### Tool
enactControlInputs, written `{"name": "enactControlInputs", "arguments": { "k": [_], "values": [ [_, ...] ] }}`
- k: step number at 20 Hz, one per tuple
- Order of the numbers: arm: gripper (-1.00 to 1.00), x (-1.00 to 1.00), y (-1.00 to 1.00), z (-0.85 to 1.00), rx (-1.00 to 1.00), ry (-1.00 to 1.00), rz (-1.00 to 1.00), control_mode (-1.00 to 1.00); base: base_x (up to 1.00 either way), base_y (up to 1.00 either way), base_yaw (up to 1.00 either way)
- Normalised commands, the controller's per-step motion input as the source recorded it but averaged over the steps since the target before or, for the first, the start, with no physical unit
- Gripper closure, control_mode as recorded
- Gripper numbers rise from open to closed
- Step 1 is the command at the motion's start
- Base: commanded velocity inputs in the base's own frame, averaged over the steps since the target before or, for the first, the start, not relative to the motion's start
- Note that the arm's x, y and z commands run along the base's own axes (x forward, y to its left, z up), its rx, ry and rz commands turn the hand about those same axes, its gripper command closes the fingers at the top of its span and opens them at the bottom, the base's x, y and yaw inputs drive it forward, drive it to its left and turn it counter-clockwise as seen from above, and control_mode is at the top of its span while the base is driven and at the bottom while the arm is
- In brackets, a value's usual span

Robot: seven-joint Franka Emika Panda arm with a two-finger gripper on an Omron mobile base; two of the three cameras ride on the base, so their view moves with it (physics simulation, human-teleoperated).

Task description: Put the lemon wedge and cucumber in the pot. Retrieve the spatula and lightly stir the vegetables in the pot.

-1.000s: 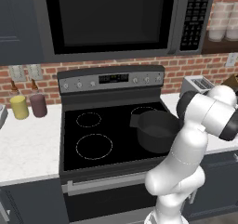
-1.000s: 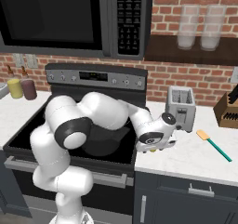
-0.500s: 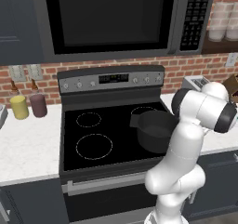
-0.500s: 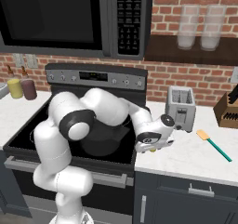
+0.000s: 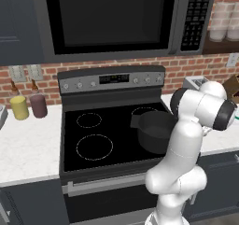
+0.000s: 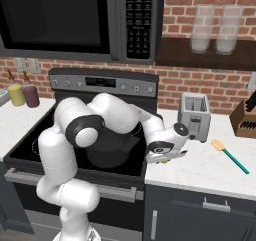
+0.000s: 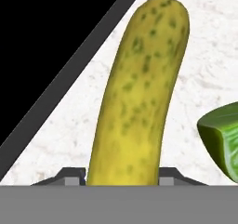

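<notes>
We see the gripper low over the white speckled counter just to the right of the black stove, with the arm folded across in front of the pot. In the hand view the cucumber lies on the counter and runs lengthwise between the two dark fingertips, one showing on each side of its near end. The jaws stand partly apart with the cucumber between them, close against its sides, but we cannot tell whether they are actually pressing on it or have hold of it.

The lemon wedge lies on the same counter just beside the cucumber, apart from it, at the right edge of the hand view, where we see only part of it. In that view a dark edge of the stove cuts diagonally across the upper left.

The pot sits on the near right part of the stove top, and from these views we cannot tell what is in it. In the right base view a little yellow-green shows under the gripper.

The spatula lies flat on the counter well to the right of the gripper, orange blade toward the wall and teal handle toward the near edge. A silver toaster stands behind the gripper near the brick wall, and a knife block stands at the far right. Two jars stand on the counter left of the stove.
</notes>
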Motion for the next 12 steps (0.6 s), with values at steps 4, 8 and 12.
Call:
{"name": "enactControlInputs", "arguments": {
  "k": [4,8,12],
  "values": [
    [1.0,-0.11,0.0,0.32,0.0,0.0,0.01,-1.0,0.0,0.0,0.0],
    [1.0,-0.61,-0.15,0.74,-0.02,-0.07,0.15,-1.0,0.0,0.0,0.0],
    [1.0,-1.0,-0.19,0.97,-0.22,-0.28,0.21,-1.0,0.0,0.0,0.0]
  ]
}}
